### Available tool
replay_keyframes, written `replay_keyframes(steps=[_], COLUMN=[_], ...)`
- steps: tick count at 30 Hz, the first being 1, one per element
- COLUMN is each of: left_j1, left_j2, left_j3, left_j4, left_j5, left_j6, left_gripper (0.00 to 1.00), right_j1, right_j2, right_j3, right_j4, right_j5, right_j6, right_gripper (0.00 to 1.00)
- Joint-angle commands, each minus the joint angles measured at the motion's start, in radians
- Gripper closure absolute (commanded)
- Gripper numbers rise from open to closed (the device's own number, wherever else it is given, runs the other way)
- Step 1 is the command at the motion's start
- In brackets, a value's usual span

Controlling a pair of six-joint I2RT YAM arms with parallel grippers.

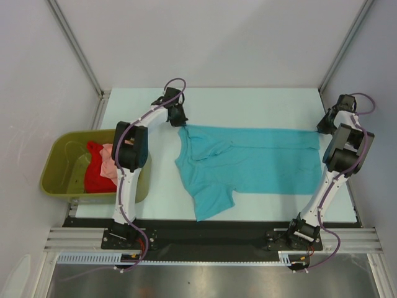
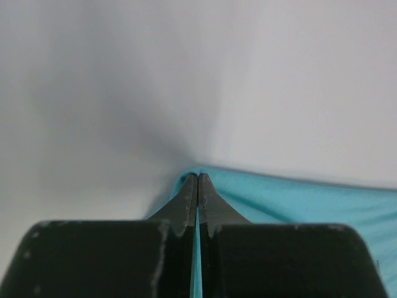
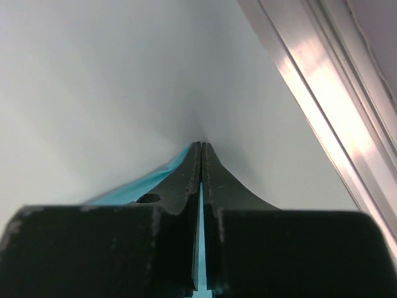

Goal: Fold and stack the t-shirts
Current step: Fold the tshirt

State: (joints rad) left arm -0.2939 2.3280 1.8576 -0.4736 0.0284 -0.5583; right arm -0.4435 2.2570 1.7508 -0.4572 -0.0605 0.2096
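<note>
White walls (image 1: pixel 217 37) closed in your pale table (image 1: pixel 248 105) on three sides, and you had both arms reaching out to its far half. The turquoise t-shirt (image 1: pixel 248 158) lay flat across the middle and right of the table. Its far edge was pulled into a nearly straight line between your two grippers.

Your left gripper (image 1: pixel 180 121) sat at the shirt's far left corner. In the left wrist view its fingers (image 2: pixel 186 198) were pressed together, with a thin strip of turquoise cloth caught between them and more of the shirt running off to the right.

Your right gripper (image 1: pixel 322 128) sat at the shirt's far right corner, near the right edge of the table. In the right wrist view its fingers (image 3: pixel 186 180) were likewise closed tight on a sliver of turquoise cloth, with a metal frame rail (image 3: pixel 322 81) running past on the right.

The shirt's left end was rumpled, and one fold of it trailed toward the near edge of the table.

At the left edge stood the olive-green tub (image 1: pixel 56 180), just beside your left arm. It held the red t-shirt (image 1: pixel 94 177) and the salmon-pink t-shirt (image 1: pixel 110 162), both bunched against its right side, the pink one partly on top of the red.
</note>
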Motion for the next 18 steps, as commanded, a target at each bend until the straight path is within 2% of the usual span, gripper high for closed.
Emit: replay_keyframes(steps=[1, 4, 6, 7, 8, 9, 10, 11, 12, 15, 16, 18], left_j1=[0.025, 0.024, 0.022, 0.022, 0.021, 0.021, 0.021, 0.018, 0.016, 0.006, 0.003, -0.011], left_j2=[-0.062, -0.068, -0.065, -0.067, -0.070, -0.076, -0.096, -0.110, -0.123, -0.191, -0.212, -0.280], left_j3=[-0.015, -0.015, 0.012, 0.023, 0.029, 0.031, 0.026, 0.020, 0.005, -0.030, -0.041, -0.078], left_j4=[0.061, 0.073, 0.064, 0.038, 0.027, 0.020, 0.012, 0.010, 0.006, -0.016, -0.039, -0.054], left_j5=[-0.045, -0.036, -0.041, -0.047, -0.051, -0.062, -0.064, -0.067, -0.073, -0.087, -0.090, -0.097], left_j6=[-0.011, -0.005, 0.014, 0.018, 0.030, 0.035, 0.038, 0.043, 0.043, 0.051, 0.052, 0.067], left_gripper=[1.00, 0.99, 0.88, 0.77, 0.74, 0.68, 0.56, 0.50, 0.47, 0.36, 0.29, 0.25], right_j1=[-0.009, -0.004, 0.005, 0.009, 0.012, 0.028, 0.035, 0.045, 0.058, 0.074, 0.081, 0.098], right_j2=[-0.019, -0.004, 0.001, 0.001, 0.001, -0.004, -0.028, -0.040, -0.054, -0.097, -0.111, -0.175], right_j3=[-0.004, 0.016, 0.051, 0.067, 0.087, 0.101, 0.120, 0.127, 0.139, 0.211, 0.225, 0.239], right_j4=[0.063, 0.048, 0.011, -0.007, -0.053, -0.072, -0.090, -0.131, -0.156, -0.293, -0.322, -0.389], right_j5=[0.105, 0.088, 0.097, 0.100, 0.106, 0.113, 0.131, 0.195, 0.224, 0.295, 0.294, 0.327], right_j6=[-0.001, 0.002, -0.001, 0.001, 0.005, 0.005, 0.008, 0.014, 0.022, 0.086, 0.094, 0.109], right_gripper=[1.00, 1.00, 0.99, 0.94, 0.89, 0.75, 0.67, 0.58, 0.43, 0.30, 0.28, 0.23])
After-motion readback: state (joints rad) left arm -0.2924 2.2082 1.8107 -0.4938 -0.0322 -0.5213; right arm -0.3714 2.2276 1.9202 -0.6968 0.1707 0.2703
